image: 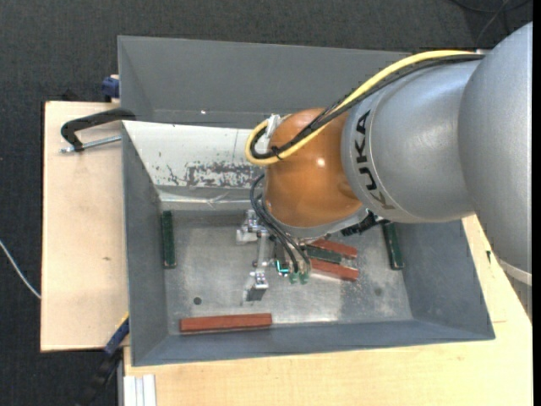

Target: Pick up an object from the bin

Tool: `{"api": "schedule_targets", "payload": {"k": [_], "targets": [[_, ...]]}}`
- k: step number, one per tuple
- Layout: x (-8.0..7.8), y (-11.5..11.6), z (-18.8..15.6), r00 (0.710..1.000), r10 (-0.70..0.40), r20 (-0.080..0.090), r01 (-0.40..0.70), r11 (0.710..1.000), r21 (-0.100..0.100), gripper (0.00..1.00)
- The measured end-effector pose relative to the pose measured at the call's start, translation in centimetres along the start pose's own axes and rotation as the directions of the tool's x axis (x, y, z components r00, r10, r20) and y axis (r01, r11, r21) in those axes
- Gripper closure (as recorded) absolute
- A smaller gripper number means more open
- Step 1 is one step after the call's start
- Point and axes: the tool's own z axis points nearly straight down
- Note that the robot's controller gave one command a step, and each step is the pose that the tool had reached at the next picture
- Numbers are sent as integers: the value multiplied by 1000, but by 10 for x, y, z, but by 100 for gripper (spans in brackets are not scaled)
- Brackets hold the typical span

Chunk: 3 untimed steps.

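Observation:
My gripper (258, 282) hangs under the arm's orange cover, low over the bin's floor near the middle. Just to its right lie two short red bars (335, 268), side by side and partly hidden under the cover. A small green piece (297, 272) sits at their left end, close beside the gripper. A long red-brown bar (226, 321) lies flat along the bin's front wall, below and left of the gripper. Nothing shows held in the gripper.
A dark green stick (167, 238) lies along the left wall and another dark green stick (392, 245) along the right wall. A small dark speck (197, 302) sits on the floor at front left. The arm covers the bin's back right.

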Motion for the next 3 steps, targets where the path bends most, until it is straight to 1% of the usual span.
{"api": "schedule_targets", "payload": {"k": [1, 2, 3], "targets": [[-1, -1, -4, 1000, 1, 7, -1, 1000, -1, 0], [-7, -39, 3, 999, -36, 8, 36, 999, -3, 0], [-41, -74, 8, 987, -163, 13, 163, 987, 2, 0]]}}
